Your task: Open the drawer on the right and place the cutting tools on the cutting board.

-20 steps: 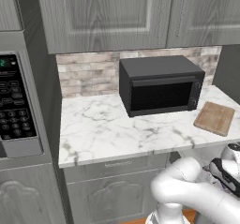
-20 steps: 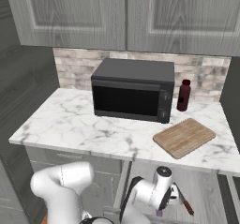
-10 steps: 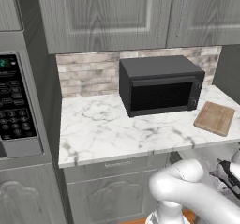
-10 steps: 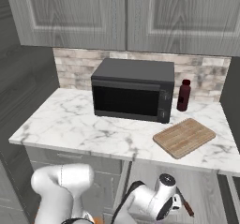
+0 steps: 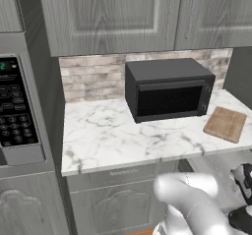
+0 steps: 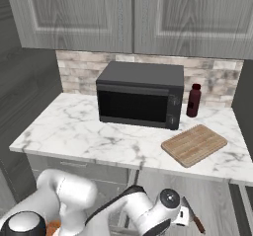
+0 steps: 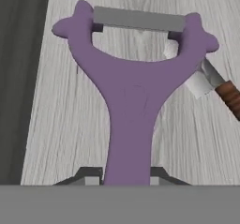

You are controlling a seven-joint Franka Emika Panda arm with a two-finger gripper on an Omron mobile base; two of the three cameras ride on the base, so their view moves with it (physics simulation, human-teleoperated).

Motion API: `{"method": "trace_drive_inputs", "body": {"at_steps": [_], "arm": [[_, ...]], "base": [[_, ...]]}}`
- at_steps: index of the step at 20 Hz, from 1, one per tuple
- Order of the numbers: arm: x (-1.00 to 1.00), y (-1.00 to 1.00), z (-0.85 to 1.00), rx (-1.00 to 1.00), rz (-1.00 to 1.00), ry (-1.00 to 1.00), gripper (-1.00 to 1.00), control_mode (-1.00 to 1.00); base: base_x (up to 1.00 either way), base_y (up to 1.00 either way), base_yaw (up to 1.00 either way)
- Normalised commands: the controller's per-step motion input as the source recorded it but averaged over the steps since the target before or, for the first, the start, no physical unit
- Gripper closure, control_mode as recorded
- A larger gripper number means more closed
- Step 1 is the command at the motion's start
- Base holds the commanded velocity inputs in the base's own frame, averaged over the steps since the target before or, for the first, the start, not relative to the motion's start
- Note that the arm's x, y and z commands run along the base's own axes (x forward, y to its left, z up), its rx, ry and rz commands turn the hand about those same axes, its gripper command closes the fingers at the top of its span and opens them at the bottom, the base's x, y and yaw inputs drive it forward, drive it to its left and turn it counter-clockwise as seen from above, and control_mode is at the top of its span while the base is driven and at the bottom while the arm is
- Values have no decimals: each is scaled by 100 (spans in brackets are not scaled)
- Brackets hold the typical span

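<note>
The drawer (image 6: 212,205) on the right stands pulled out below the counter (image 6: 89,131), so the opening step looks done. Low inside it, the end effector (image 7: 126,175) sits over the purple T-shaped tool (image 7: 133,92), whose handle runs down between the two dark fingertips (image 7: 86,175). They flank the stem closely and seem to pinch it, though whether they actually press on it cannot be told for sure. The tool's grey blade bar lies across the top of the hand view, over the pale wood-grain drawer floor. Just beside the tool's right arm lies the knife (image 7: 218,85), its silver blade partly tucked behind the purple head and its reddish-brown handle angling away. The cutting board (image 6: 194,144) rests bare on the counter near the microwave (image 6: 141,94). Neither tool has reached it yet, so both placements remain.
</note>
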Motion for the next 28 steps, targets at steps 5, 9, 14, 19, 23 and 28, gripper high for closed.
{"method": "trace_drive_inputs", "body": {"at_steps": [5, 9, 14, 19, 23, 28], "arm": [[29, 45, 100, 0, -17, -18, 100, -100], [19, 14, 100, 1, -13, -8, 100, -100], [11, 1, 100, 3, -9, 0, 100, -100], [20, 5, 100, 2, -6, 1, 100, -100], [37, 2, 100, 8, -3, 9, 100, -100], [55, 0, 67, 6, 0, 14, 100, -100]], "base": [[0, 0, 0], [0, 0, 0], [0, 0, 0], [0, 0, 0], [0, 0, 0], [0, 0, 0]]}}
